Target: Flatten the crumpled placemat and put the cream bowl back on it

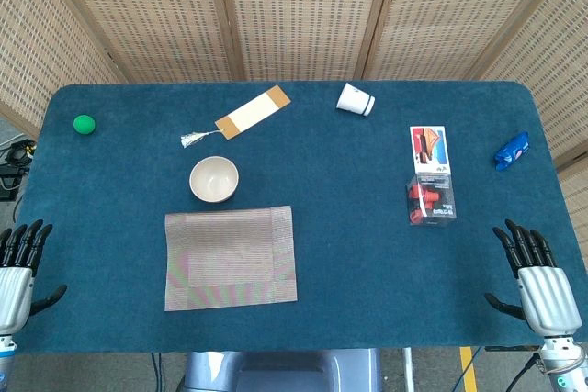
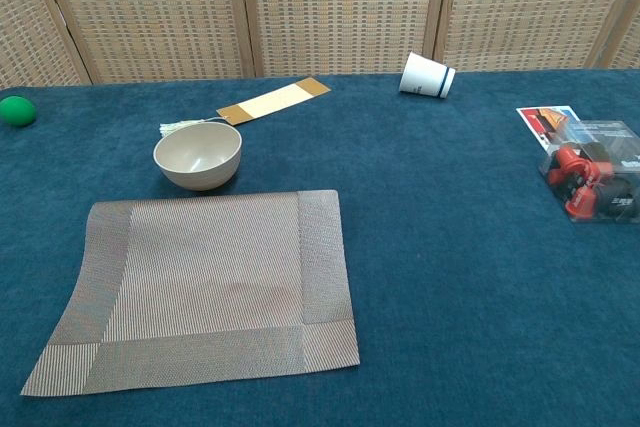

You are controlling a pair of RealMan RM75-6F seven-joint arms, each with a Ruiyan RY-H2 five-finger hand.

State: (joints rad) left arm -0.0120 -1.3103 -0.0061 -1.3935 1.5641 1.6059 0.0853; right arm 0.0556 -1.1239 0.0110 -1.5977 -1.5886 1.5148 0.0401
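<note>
1. The left hand (image 1: 18, 268) hovers above the desk's front left corner, fingers spread, holding nothing.
2. A small green ball (image 1: 84, 124) sits near the back left corner of the dark blue felt-covered desk (image 1: 367, 181).
3. The woven grey-brown rectangular placemat (image 1: 231, 258) lies flat near the front edge, left of centre, with a ribbed texture and banded border.
4. The round cream bowl (image 1: 214, 179), smooth and empty, stands on the desk just behind the placemat.
5. A tan card bookmark with a white tassel (image 1: 250, 114) lies behind the bowl.
6. A white paper cup (image 1: 355, 100) lies tipped near the back edge.
7. A clear plastic box (image 1: 432, 199) holds red and black items; a printed card (image 1: 429, 149) touches it.
8. A crinkled blue packet (image 1: 512, 151) lies by the right edge.
9. The right hand (image 1: 537, 277) hovers above the front right corner, fingers apart, empty.
</note>
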